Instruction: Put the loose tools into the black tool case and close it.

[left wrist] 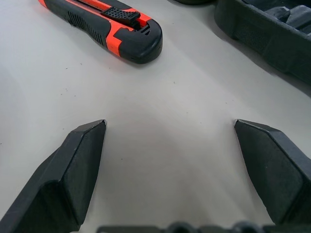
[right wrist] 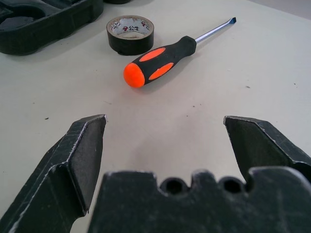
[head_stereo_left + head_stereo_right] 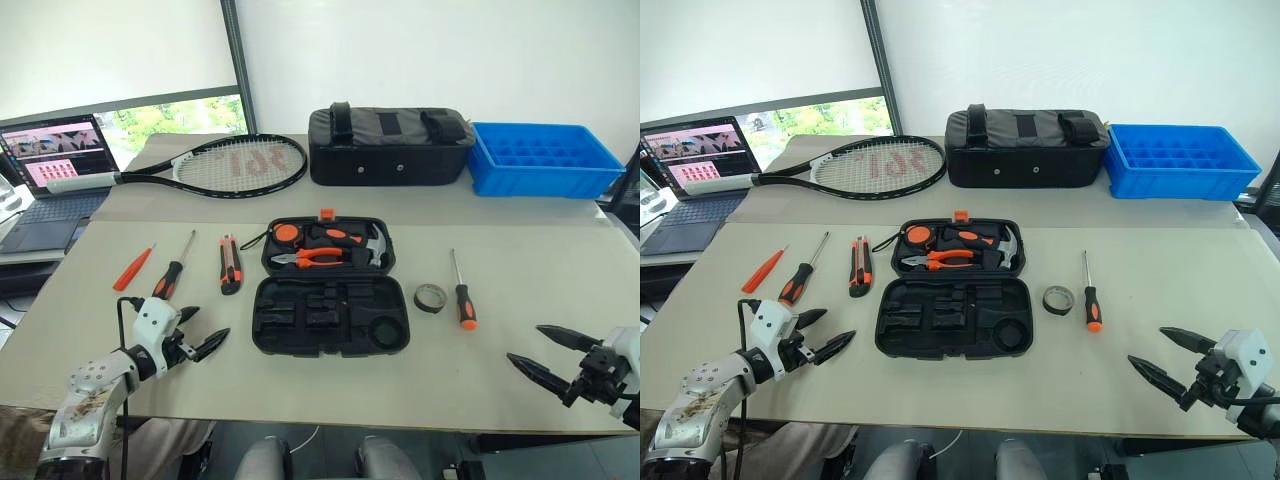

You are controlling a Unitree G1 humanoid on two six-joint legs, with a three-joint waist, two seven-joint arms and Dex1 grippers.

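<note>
Black tool case (image 3: pixel 330 300) lies open and flat at the middle of the table (image 3: pixel 520 380); its far half holds pliers, a hammer and a tape measure, its near half shows bare moulded slots. Left of the case, in order outward: orange-black utility knife (image 3: pixel 230 265) just beside it, a black-and-orange-handled screwdriver (image 3: pixel 174 268), then a slim all-orange screwdriver (image 3: pixel 133 267). Right of the case: small dark tape roll (image 3: pixel 431 297) near its right edge, and beyond that another screwdriver (image 3: pixel 462 295) with orange-black handle, tip pointing away from the robot. Left gripper (image 3: pixel 203 332) hovers low at the near-left corner of the case, fingers spread wide, nothing between them; the knife lies ahead of it, apart, with the case wall close to one side. Right gripper (image 3: pixel 540 352) hangs near the table's front edge, well right of the case, fingers likewise spread and empty; tape roll and right-hand screwdriver lie ahead of it, not touched.
</note>
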